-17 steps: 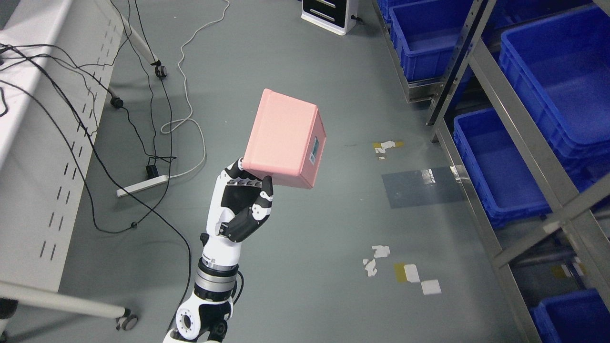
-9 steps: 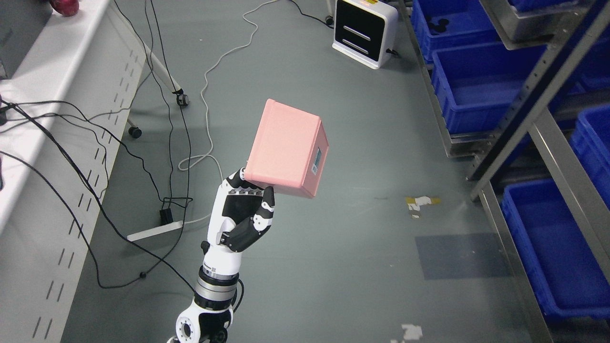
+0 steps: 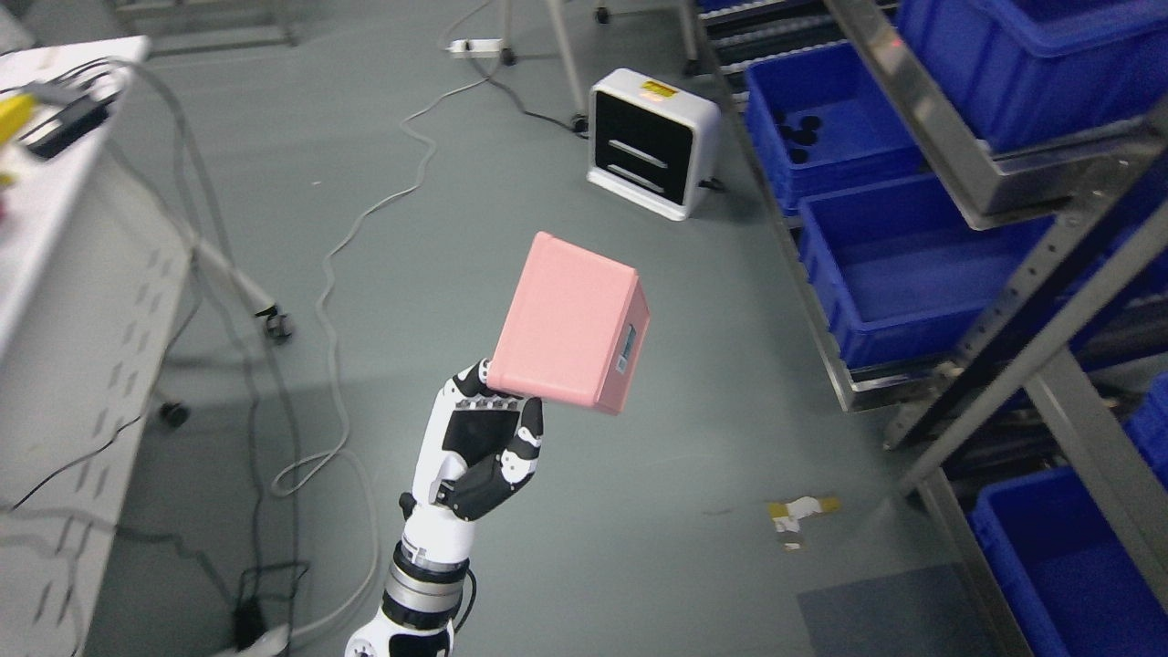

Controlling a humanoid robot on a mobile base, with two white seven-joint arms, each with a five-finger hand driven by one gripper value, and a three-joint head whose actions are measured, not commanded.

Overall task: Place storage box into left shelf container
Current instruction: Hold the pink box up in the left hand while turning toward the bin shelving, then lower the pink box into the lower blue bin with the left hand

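My left robot hand (image 3: 484,447) grips the pink box (image 3: 570,321) above the floor; blue bins (image 3: 899,274) (shelf right) and a white unit (image 3: 650,143) have shifted nearer as my view turned.

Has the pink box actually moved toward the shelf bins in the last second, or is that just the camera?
Cannot tell: the whole view shifted. The pink box sits the same in the left hand.

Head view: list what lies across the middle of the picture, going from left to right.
White table → grey cable on the floor → left hand holding up the pink storage box → blue bin on the bottom shelf → metal shelf post.
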